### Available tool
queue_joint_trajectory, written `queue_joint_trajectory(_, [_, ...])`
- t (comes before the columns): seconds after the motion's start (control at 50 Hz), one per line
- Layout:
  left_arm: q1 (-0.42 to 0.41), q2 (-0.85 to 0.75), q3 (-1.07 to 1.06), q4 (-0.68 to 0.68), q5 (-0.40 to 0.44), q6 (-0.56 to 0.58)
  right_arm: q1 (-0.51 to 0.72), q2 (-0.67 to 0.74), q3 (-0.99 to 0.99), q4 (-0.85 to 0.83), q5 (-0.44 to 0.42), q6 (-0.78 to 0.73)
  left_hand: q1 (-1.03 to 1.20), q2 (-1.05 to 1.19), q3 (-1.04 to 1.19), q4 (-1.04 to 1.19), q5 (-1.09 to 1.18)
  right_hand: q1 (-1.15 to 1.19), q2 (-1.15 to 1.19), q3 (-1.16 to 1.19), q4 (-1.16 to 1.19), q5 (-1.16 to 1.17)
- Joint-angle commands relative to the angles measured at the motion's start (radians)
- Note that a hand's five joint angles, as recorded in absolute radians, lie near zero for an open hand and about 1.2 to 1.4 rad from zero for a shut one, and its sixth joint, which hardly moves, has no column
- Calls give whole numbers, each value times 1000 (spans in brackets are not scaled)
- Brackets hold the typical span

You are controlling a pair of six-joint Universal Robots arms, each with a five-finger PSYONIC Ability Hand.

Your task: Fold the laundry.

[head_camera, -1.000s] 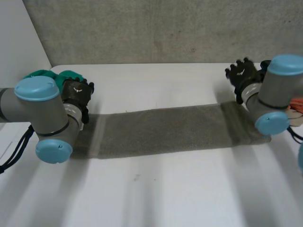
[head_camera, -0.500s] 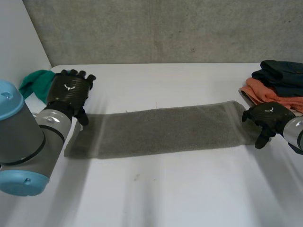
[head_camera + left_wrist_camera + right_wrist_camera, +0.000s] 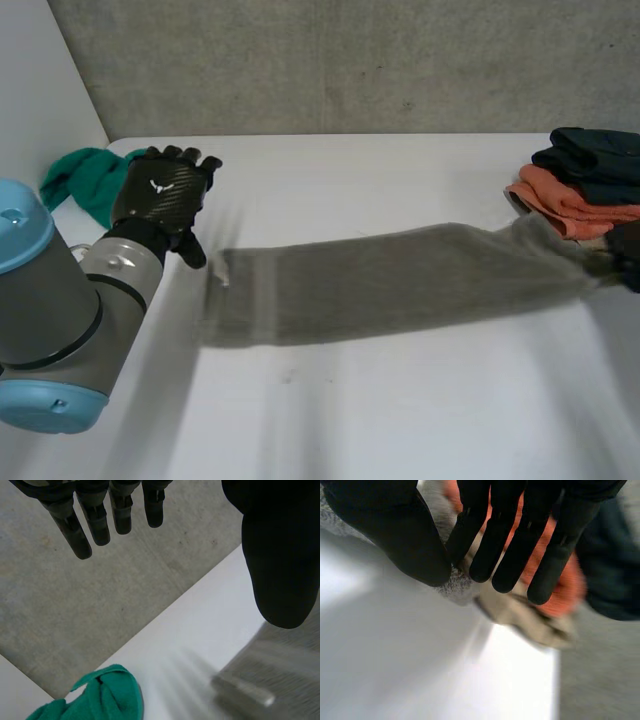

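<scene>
The only marking to be read was a small white emblem (image 3: 158,185) on the back of the left hand (image 3: 165,195), a shape and not letters. The grey towel (image 3: 400,285) lay on the white bench (image 3: 400,410) as a long narrow strip, its long axis running straight away from the stack of folded clothes (image 3: 580,195), with one short end drawn up against the foot of that stack and the other end well apart from it. At the stack end the right hand (image 3: 632,258) gripped the towel: in the right wrist view its thumb (image 3: 405,540) and fingers (image 3: 495,545) pinched the edge of the grey cloth, with the stack's orange layer (image 3: 560,585), a dark one and a pale beige one just behind. The left hand hung over the bench beside the towel's end farthest from the stack, its fingers (image 3: 95,520) straight and spread, holding nothing. A crumpled green cloth (image 3: 85,180) lay beyond that hand, farthest of all from the stack.
</scene>
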Motion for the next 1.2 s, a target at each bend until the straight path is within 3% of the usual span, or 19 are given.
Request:
queue_joint_trajectory(0.02, [4, 35, -18, 0, 1, 0, -28, -82, -24, 15, 17, -164, 9, -12, -15, -6, -18, 273, 216, 212, 201, 250])
queue_joint_trajectory(0.06, [5, 45, -25, 0, 1, 0, 27, -86, -33, 16, 18, -161, 9, -12, -15, -6, -18, 273, 216, 212, 201, 250])
queue_joint_trajectory(0.18, [7, 75, -36, 0, -2, -2, 390, -89, -73, -63, -18, -151, 9, -12, -15, -6, -18, 273, 216, 212, 201, 250])
queue_joint_trajectory(0.28, [10, 103, -44, 0, -7, -2, 669, -74, -84, -181, -122, -164, 9, -12, -15, -6, -18, 273, 216, 212, 201, 250])
queue_joint_trajectory(0.38, [21, 129, -65, 0, -5, -2, 910, 119, -151, -215, -201, -165, 9, -12, -15, -6, -18, 273, 216, 212, 201, 250])
queue_joint_trajectory(0.48, [30, 134, -90, 0, -2, -2, 1035, 243, -213, -159, -181, -164, 6, -15, -18, -9, -21, 273, 216, 212, 201, 250])
queue_joint_trajectory(0.54, [28, 132, -96, 1, -1, -2, 1044, 253, -237, -120, -111, -153, 9, -12, -15, -6, -18, 271, 214, 210, 199, 249])
queue_joint_trajectory(0.58, [25, 132, -94, 1, 1, -3, 1038, 242, -234, -110, -65, -138, 9, -12, -15, -6, -18, -345, -402, -406, -417, -367])
queue_joint_trajectory(0.6, [22, 132, -93, 3, 1, -3, 1038, 228, -222, -111, -11, -115, 9, -12, -15, -6, -18, -949, -1006, -1010, -1021, -971])
queue_joint_trajectory(0.68, [18, 118, -76, 4, 1, -14, 972, 131, -173, -106, 73, 4, 9, -12, -15, -6, -18, -949, -1006, -1010, -1021, -971])
queue_joint_trajectory(0.76, [5, 89, -57, 21, 1, -28, 830, 11, -72, -91, 78, 169, 9, -12, -15, -6, -18, -949, -1006, -1010, -1021, -971])
queue_joint_trajectory(0.84, [-54, 40, -39, 50, 1, -34, 742, -10, 16, -59, 68, 263, 9, -12, -15, -6, -18, -949, -1006, -1010, -1021, -971])
queue_joint_trajectory(0.92, [-102, -10, -28, 63, -1, -33, 667, 3, 69, -33, 71, 249, 9, -12, -15, -6, -18, -949, -1006, -1010, -1021, -971])
queue_joint_trajectory(0.96, [-117, -30, -24, 63, -1, -33, 624, 19, 80, -25, 75, 225, 9, -12, -15, -6, -18, -700, -757, -761, -772, -722])
queue_joint_trajectory(0.98, [-119, -35, -24, 63, -2, -33, 578, 33, 89, -18, 75, 191, 9, -12, -15, -6, -18, -172, -229, -233, -244, -194])
queue_joint_trajectory(1.02, [-127, -44, -24, 63, -2, -33, 533, 35, 94, -19, 87, 145, 9, -12, -15, -6, -18, 270, 213, 209, 198, 248])
queue_joint_trajectory(1.08, [-133, -41, -24, 63, -4, -33, 510, 18, 106, -95, 106, 103, 9, -12, -15, -6, -18, 273, 216, 212, 201, 250])
queue_joint_trajectory(1.2, [-131, -15, -24, 61, -13, -31, 561, -154, 112, -240, 104, 100, 9, -12, -15, -6, -18, 273, 216, 212, 201, 250])
